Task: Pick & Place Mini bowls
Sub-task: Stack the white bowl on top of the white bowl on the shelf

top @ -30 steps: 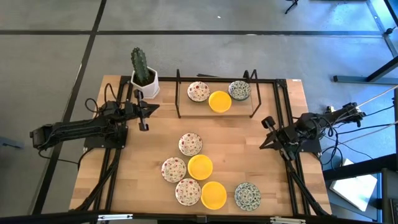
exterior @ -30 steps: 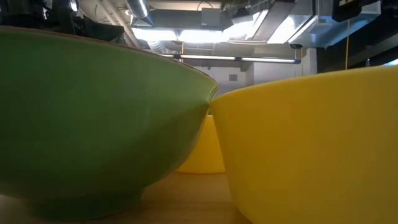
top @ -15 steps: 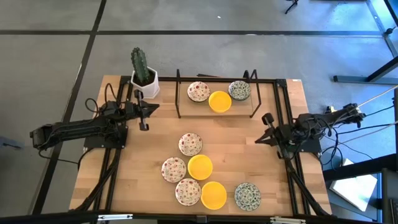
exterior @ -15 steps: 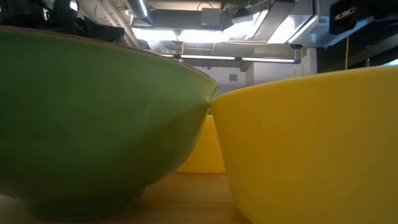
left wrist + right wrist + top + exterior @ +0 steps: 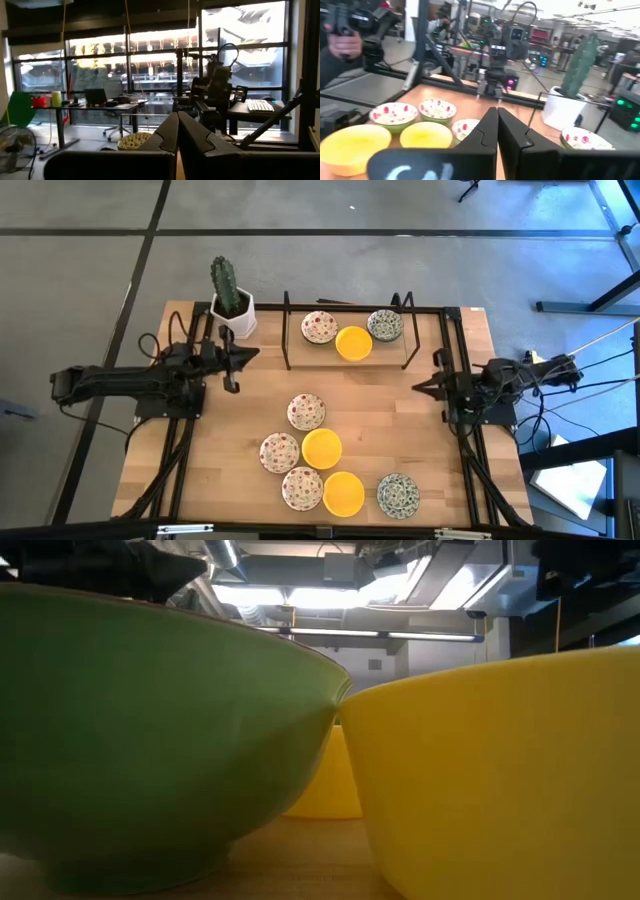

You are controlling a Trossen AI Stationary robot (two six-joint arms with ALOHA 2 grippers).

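Observation:
Six mini bowls sit on their bases in a cluster on the near half of the wooden table: three white with red specks [image 5: 306, 412] [image 5: 279, 452] [image 5: 302, 488], two yellow [image 5: 322, 448] [image 5: 343, 493], one grey-green patterned [image 5: 398, 495]. Three more, red-specked [image 5: 319, 327], yellow [image 5: 353, 343] and grey-green [image 5: 385, 326], stand in the black frame at the far edge. My left gripper [image 5: 232, 370] is shut and empty at the table's left, near the cactus pot; its fingers meet in the left wrist view [image 5: 178, 131]. My right gripper [image 5: 420, 387] is shut and empty at the table's right, pointing left [image 5: 497, 125].
A white pot with a cactus [image 5: 232, 305] stands at the far left corner. A black wire frame [image 5: 290, 350] encloses the far bowls. Black rails [image 5: 455, 350] run along both table sides. Bare wood lies between the two bowl groups. A person's hand [image 5: 342, 40] shows beyond the table.
My right gripper has turned about its wrist and swung a little toward the far edge; it now points level toward the table's left and stays shut. The rear of my left arm has shifted toward the far edge while its gripper stays in place. No bowl has moved.

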